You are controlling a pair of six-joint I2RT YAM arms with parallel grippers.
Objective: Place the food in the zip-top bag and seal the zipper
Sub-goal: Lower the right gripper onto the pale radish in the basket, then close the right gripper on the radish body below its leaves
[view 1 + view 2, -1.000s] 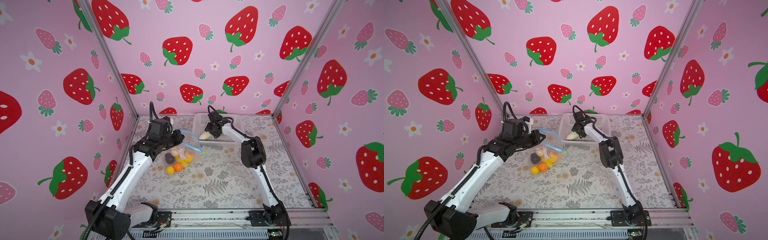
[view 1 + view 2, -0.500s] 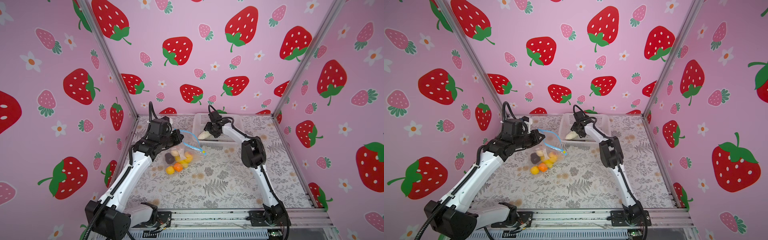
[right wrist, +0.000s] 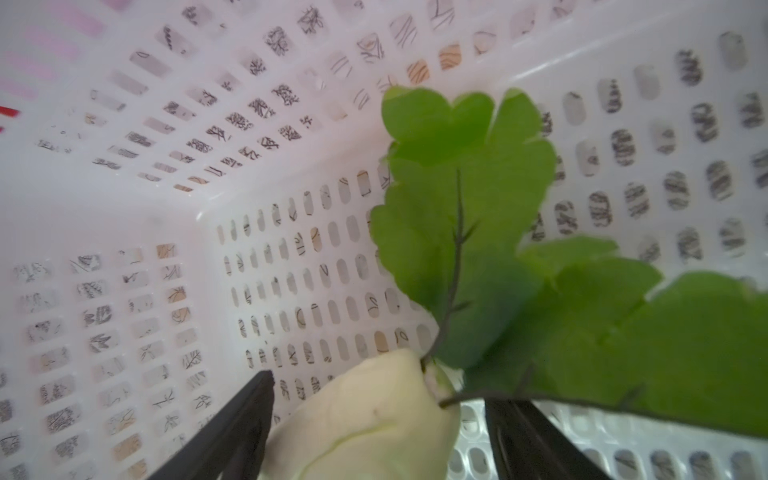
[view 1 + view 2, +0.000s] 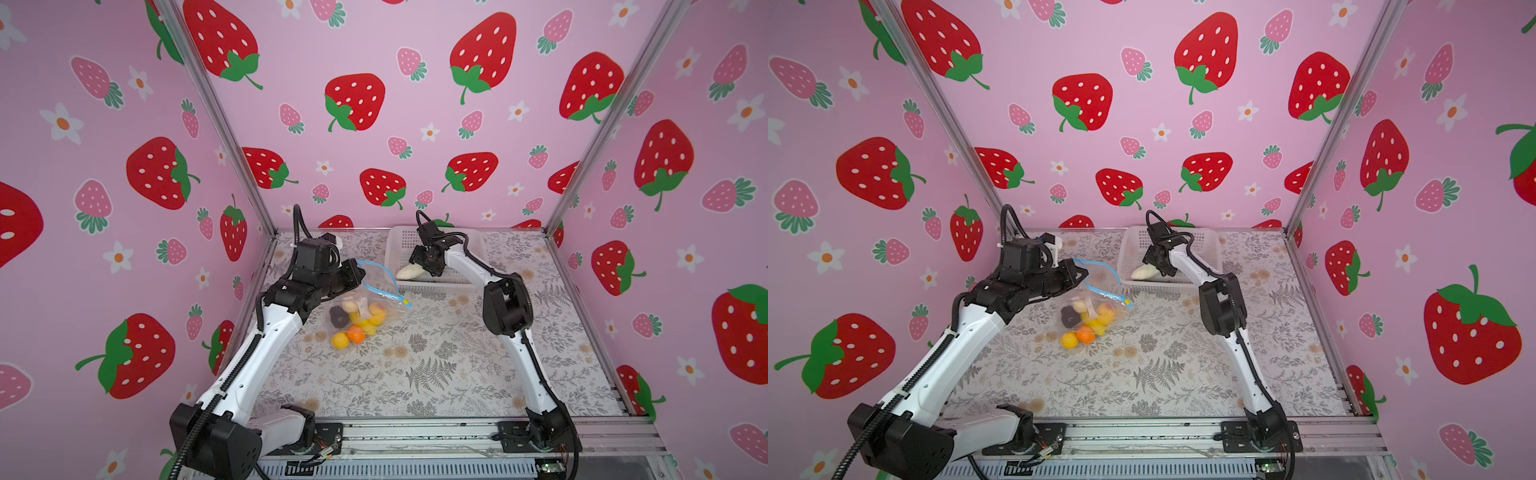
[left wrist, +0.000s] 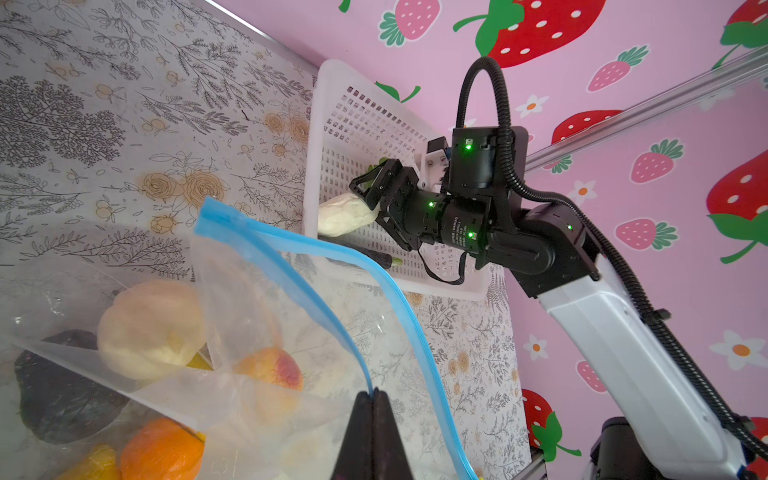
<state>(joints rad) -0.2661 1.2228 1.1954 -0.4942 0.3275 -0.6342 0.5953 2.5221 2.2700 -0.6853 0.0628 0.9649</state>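
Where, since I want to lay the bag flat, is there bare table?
Free: the broad front half of the table, and the back corner right of the basket. Crowded: the back left, where the left gripper pinches the zip-top bag close beside that basket.

The zip-top bag [image 5: 270, 299] is crinkly glossy plastic (basket [image 5: 374, 120]: matt plastic).

Both top views look down from the front; wrist cameras close (sharing basket [image 5: 312, 137]).
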